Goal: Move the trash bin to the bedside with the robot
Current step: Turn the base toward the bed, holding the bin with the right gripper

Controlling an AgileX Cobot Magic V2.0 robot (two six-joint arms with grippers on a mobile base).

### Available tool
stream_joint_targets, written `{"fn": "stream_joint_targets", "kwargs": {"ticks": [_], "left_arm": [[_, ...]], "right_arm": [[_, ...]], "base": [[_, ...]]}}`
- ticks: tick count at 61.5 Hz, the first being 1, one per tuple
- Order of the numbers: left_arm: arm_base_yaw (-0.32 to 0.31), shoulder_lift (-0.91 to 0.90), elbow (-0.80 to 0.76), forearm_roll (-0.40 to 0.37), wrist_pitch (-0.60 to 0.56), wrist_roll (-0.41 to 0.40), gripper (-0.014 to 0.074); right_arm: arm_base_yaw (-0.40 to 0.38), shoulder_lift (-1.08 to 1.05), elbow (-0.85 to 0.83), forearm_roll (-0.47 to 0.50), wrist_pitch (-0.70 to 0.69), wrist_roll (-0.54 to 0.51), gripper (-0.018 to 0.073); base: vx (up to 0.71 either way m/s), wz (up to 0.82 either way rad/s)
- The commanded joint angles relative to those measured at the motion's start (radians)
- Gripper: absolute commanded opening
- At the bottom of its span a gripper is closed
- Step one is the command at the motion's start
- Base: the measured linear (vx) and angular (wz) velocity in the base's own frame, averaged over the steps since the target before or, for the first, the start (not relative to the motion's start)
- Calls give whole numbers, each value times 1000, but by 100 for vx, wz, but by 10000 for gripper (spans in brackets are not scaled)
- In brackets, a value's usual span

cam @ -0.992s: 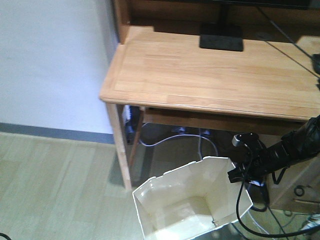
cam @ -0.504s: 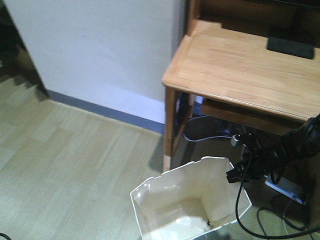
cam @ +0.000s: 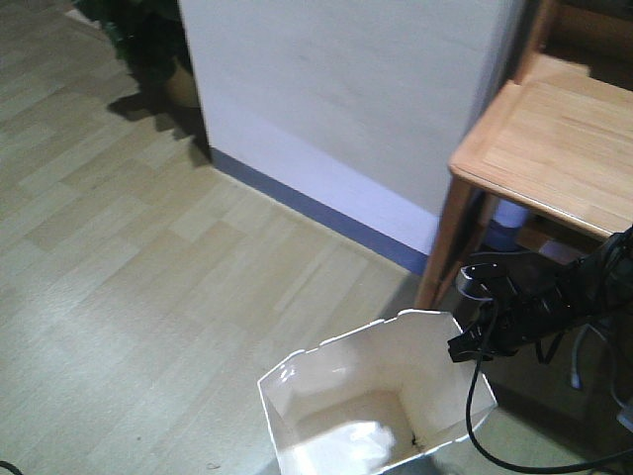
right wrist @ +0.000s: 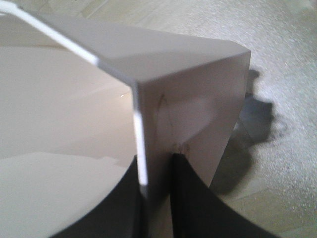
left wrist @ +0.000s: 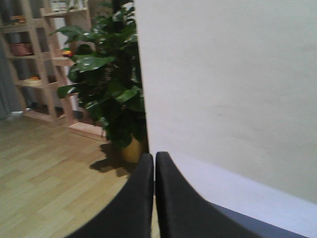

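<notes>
The white faceted trash bin [cam: 336,381] sits at 6 o'clock in the front view, its notched rim facing up and its glossy cream inside showing; the frame edge cuts off its base. At the bin's 2 o'clock rim, the right gripper [cam: 465,346] has closed on the wall. In the right wrist view the trash bin [right wrist: 188,99] fills the left and middle of the frame and the right gripper [right wrist: 156,163] straddles a corner facet, one black finger [right wrist: 124,198] inside and the other outside, both pressed to the plastic. The black right arm [cam: 584,287] reaches in from 3 o'clock, and a black cable [cam: 475,426] loops down beside the bin. Pale wood-plank floor [cam: 129,277] spreads toward 9 o'clock. A white wall [cam: 346,99] with a blue-grey skirting [cam: 316,208] stands at 12 o'clock, and a light wooden desk [cam: 554,139] at 2 o'clock. The left gripper [left wrist: 154,156] is closed on nothing, its fingers touching, facing a potted plant [left wrist: 109,94] at 10 o'clock and a shelf unit [left wrist: 44,59] beyond.
</notes>
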Motion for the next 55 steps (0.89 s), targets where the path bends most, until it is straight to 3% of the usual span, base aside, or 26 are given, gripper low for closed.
{"fn": "stream_joint_targets", "kwargs": {"ticks": [1,55], "left_arm": [[1,-7,12,-9,-74,-14,-6],[1,-7,12,-9,-74,-14,-6]], "right_arm": [[-4,-70,-9,43,183,5,-3],[-4,-70,-9,43,183,5,-3]], "base": [[2,45],[9,57]]}}
